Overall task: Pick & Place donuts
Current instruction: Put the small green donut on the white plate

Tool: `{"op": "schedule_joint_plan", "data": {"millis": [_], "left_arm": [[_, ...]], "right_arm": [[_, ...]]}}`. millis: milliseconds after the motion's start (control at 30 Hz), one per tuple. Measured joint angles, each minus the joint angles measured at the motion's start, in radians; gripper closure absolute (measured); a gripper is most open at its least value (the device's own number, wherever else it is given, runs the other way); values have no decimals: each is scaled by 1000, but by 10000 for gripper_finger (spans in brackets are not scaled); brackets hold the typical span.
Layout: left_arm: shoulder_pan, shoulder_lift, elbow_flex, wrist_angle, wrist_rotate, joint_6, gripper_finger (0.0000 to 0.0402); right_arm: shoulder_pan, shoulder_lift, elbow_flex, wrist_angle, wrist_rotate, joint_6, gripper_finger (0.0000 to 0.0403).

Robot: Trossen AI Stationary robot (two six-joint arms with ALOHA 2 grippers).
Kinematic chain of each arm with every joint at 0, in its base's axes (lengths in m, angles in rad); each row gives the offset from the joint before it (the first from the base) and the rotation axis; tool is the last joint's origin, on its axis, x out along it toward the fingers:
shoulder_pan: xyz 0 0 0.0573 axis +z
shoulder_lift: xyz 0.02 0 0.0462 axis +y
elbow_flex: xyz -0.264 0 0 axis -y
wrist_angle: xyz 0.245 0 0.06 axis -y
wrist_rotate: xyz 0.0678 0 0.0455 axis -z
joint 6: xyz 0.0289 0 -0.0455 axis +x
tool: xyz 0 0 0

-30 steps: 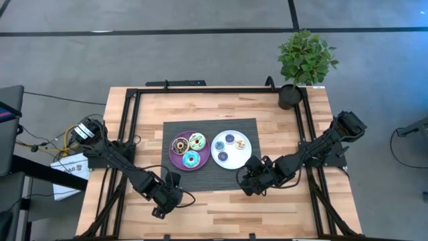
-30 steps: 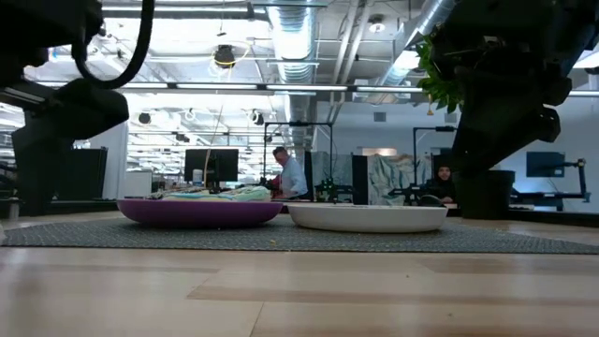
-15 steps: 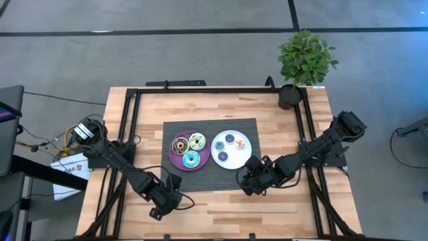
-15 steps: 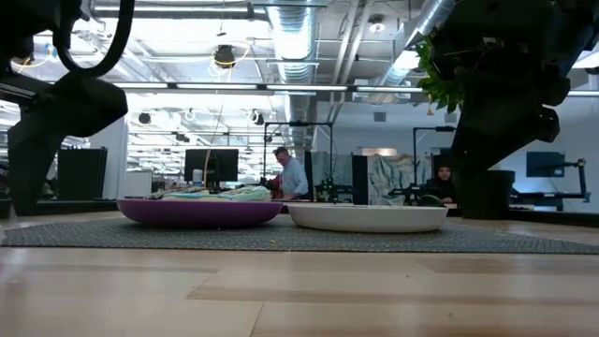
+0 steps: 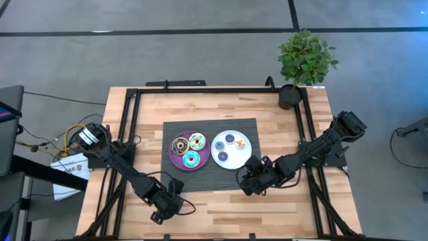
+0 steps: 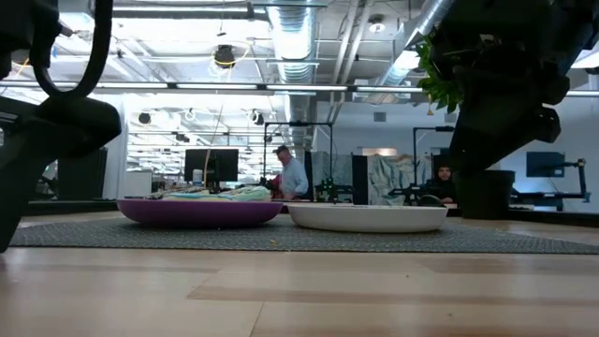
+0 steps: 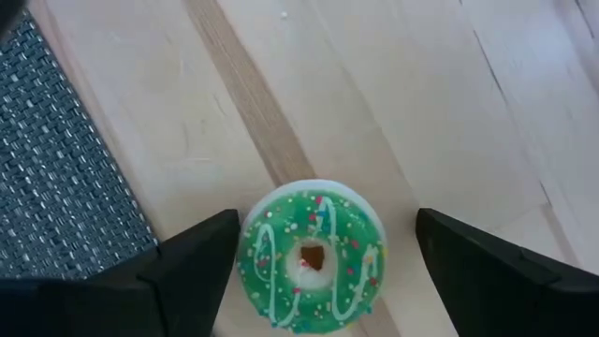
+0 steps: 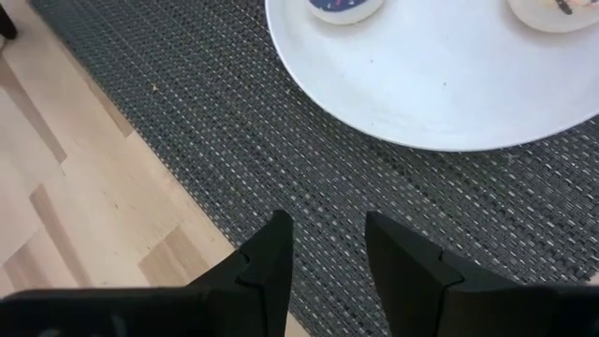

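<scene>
Between the left tool's (image 7: 314,281) two wide-spread fingers, on bare wood just off the mat's (image 5: 200,179) near edge, lies a green donut (image 7: 312,255) with white drizzle and sprinkles. It lies flat, hole up, and neither finger touches it; the tool holds nothing.

It looks like a small moulded toy: light, stiff, with a smooth, probably slippery icing. A pinch across the outer rim, at opposite points of the ring, seems the safest hold, with the fingers low enough to catch the sides rather than the rounded top, where they might slide off. Being so light, it could skid on the wood if one finger arrives first.

Counted from the high view:
- On the purple plate (image 5: 175,160): three donuts, a dark one (image 5: 179,144), a pale green one (image 5: 196,141) and a cyan one (image 5: 190,159).
- On the white plate (image 5: 230,164): four small ones, though their colours are hard to tell.
- On the counter (image 5: 267,207): the green one, seen only by the left wrist camera.

That makes eight donuts, two plates, one mat.

The right tool (image 8: 328,257) hangs over the mat beside the white plate, fingers a little apart and empty.
</scene>
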Motion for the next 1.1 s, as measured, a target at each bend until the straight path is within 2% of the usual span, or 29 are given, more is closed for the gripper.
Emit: {"op": "schedule_joint_plan", "data": {"millis": [333,767,1100], "left_arm": [[0,1,0,-16,-8,16,83],[2,1,-1,-25,-13,21,139],[2,2,-2,-25,-12,14,150]], "right_arm": [[0,0,0,0,-1,-4,276],[0,0,0,0,-1,-6,276],[0,0,0,0,-4,-6,276]]}}
